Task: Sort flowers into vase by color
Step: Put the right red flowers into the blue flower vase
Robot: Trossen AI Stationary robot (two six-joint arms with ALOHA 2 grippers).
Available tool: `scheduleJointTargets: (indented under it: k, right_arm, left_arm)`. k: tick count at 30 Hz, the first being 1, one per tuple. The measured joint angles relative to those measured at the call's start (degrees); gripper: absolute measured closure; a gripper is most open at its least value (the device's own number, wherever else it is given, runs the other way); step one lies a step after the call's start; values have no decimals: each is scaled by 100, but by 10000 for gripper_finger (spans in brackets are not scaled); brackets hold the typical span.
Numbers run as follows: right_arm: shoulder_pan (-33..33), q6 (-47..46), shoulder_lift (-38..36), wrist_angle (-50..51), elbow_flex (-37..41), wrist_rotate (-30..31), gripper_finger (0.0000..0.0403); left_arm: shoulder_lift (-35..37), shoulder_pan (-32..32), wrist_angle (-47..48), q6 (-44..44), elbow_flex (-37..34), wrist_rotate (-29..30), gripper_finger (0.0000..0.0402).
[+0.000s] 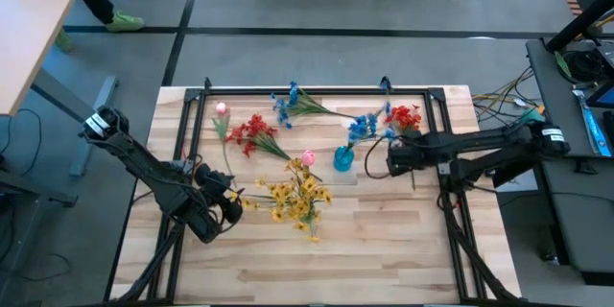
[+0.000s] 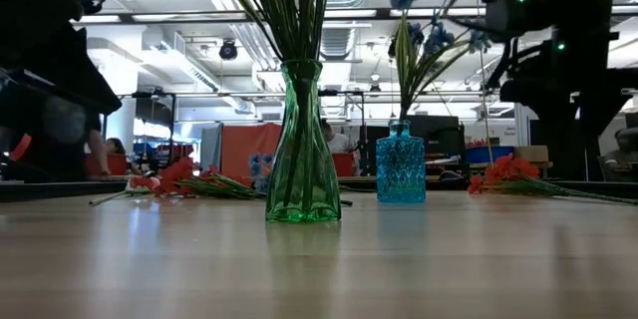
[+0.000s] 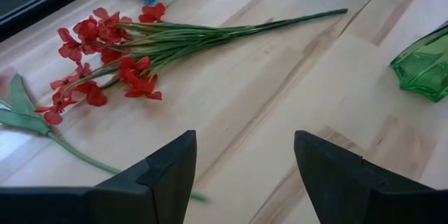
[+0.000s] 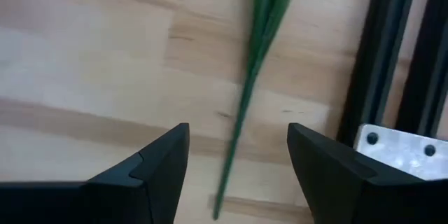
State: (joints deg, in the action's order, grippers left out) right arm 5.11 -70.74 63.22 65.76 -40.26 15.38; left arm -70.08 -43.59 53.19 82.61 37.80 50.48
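Note:
A green vase (image 2: 302, 150) stands mid-table and holds yellow flowers (image 1: 297, 197). Beside it, a blue vase (image 1: 342, 159) holds blue flowers (image 1: 361, 127). A red sprig (image 1: 254, 132), a blue sprig (image 1: 288, 104) and a pink bud (image 1: 222, 110) lie flat toward the far left. Another red sprig (image 1: 405, 117) lies far right. My right gripper (image 1: 391, 160) is open above that sprig's stem (image 4: 245, 105), which runs between the fingers. My left gripper (image 3: 245, 140) is open near the left edge, facing the left red sprig (image 3: 112, 56).
A black metal frame (image 1: 317, 89) borders the table, and its rail (image 4: 392, 63) runs close beside my right gripper. A second pink bud (image 1: 308, 157) sits in the green vase. Bare wood (image 1: 365, 249) lies along the near side.

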Motion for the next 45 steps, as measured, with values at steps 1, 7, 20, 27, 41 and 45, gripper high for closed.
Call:
scheduleJointTargets:
  k: [1, 7, 20, 27, 41, 45]
  right_arm:
    - [168, 119, 0, -9, 8, -86, 163]
    - [972, 946, 0, -79, 88, -569, 135]
    - [1132, 1082, 18, -524, 508, -1495, 123]
    - [1134, 857, 298, -1064, 994, -1893, 152]
    - [1130, 830, 535, -1666, 1159, -2303, 344]
    - [1132, 899, 535, -1704, 1159, -2522, 385]
  left_arm:
    - [0, 0, 11, 0, 0, 0, 177]
    - [0, -2, 73, -112, 0, 0, 177]
    - [0, -11, 142, -265, 0, -2, 177]
    - [-29, -9, 167, -306, 0, -1, 177]
    - [-55, -9, 185, -306, -2, -2, 177]
    - [-55, -9, 183, -306, -2, -2, 177]
